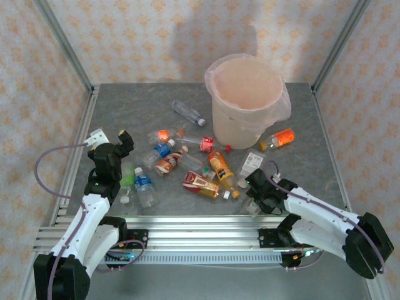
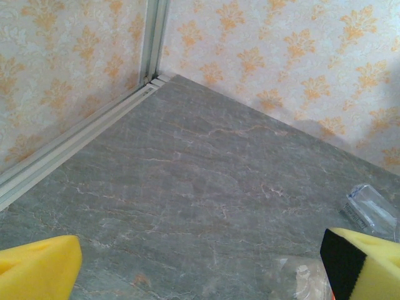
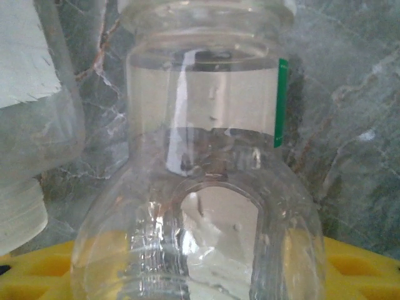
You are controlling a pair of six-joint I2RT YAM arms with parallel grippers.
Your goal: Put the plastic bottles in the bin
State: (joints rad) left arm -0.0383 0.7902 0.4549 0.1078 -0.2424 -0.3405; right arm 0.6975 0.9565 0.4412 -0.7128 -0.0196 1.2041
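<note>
"If the right jaws pinch that see-through bottle [image 3: 200, 206], what could go wrong?"

"It looks smooth and round, so I think it could slip and shoot out. Another bottle [image 3: 28, 125] lies just beside it at 9 o'clock, and a bump could roll that one away."

"Do the jaws have it?"

"I cannot tell. The yellow pads [image 3: 362, 269] sit low by the bottle, but where they touch is hidden."

"Where is the bin [image 1: 240, 128]?"

"At 1 o'clock on the worktop [image 1: 137, 103], well apart from the right jaws at 5 o'clock. That is a long carry, so a weak hold could drop the bottle on the way. The other bottles [image 1: 220, 165] lie in the middle."

"How are the arms?"

"The right arm [image 1: 312, 209] lies low, reaching in from 5 o'clock, wrist tipped down. The left arm [image 1: 94, 206] is bent up at 9 o'clock. The left jaws are wide with nothing in them, facing 11 o'clock."
</note>
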